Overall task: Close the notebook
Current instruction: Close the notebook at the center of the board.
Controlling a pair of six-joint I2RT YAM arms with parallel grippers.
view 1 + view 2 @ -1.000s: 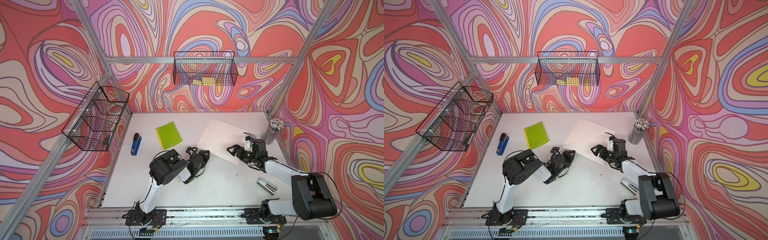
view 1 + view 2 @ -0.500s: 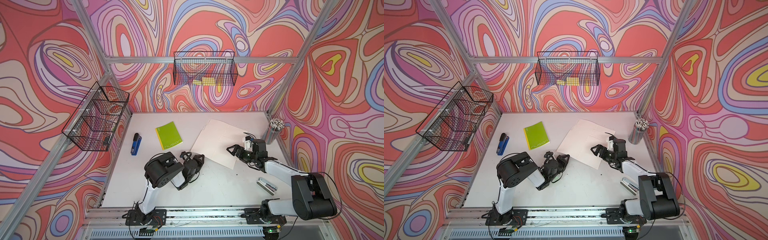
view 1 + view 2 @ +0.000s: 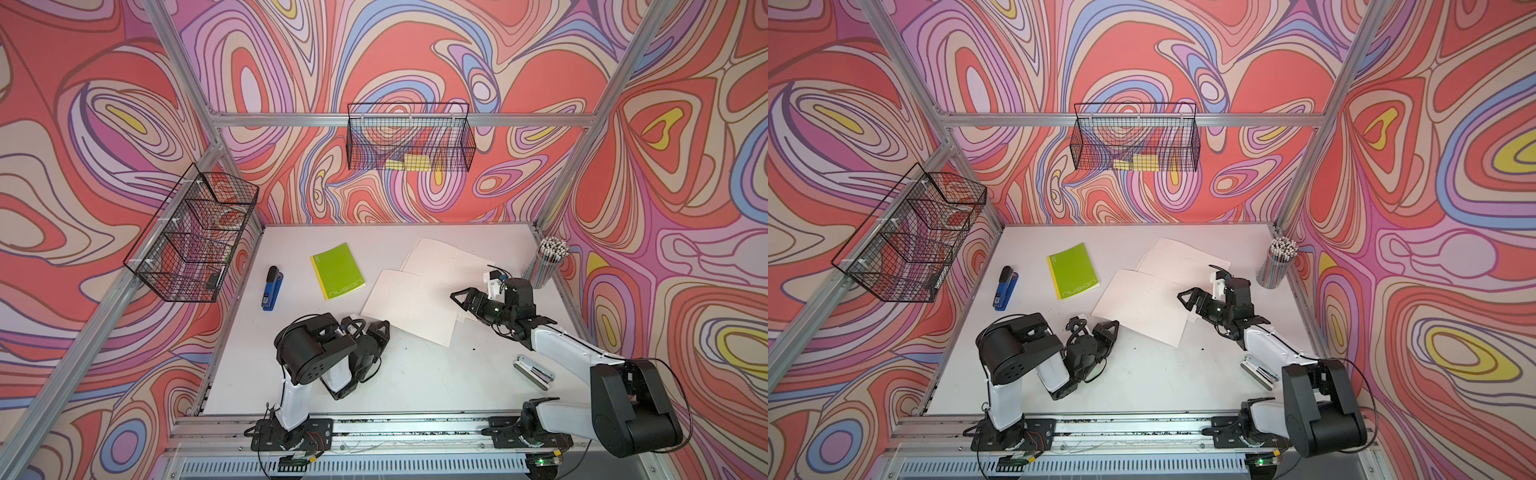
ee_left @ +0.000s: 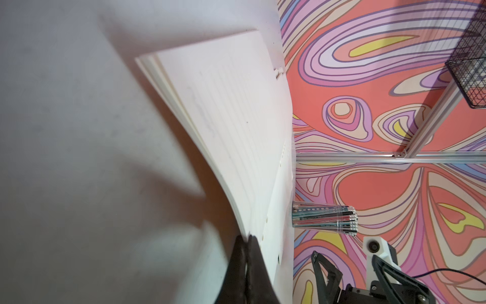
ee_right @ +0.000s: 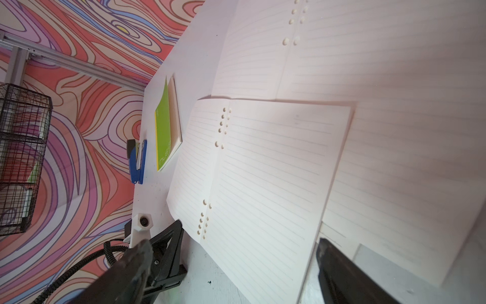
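Shows the notebook (image 3: 451, 266) open on the table (image 3: 415, 386), right of centre and toward the back wall, lined pages up. Shows a second sheaf (image 3: 409, 309) of its leaves lying over the near left part of that spread, jutting toward the left arm, punch holes along its fold. Grips the near corner of the sheaf in the left tool (image 3: 384, 326): black fingers (image 4: 238, 263) clenched together, the paper edge running into the seam between them. Bows the leaves up off the table there, as seen from the left wrist. Holds the right tool (image 3: 465, 306) over the right-hand page, jaws released and wide, nothing between them; cannot tell whether a fingertip touches the paper. Shows a closed green booklet (image 3: 338, 272) near the sheaf's left side, apart from it, and a blue stapler (image 3: 272, 289) further left. Shows a pencil cup (image 3: 548, 262) against the right wall and a silver stapler (image 3: 534, 372) near the front, beside the right arm.
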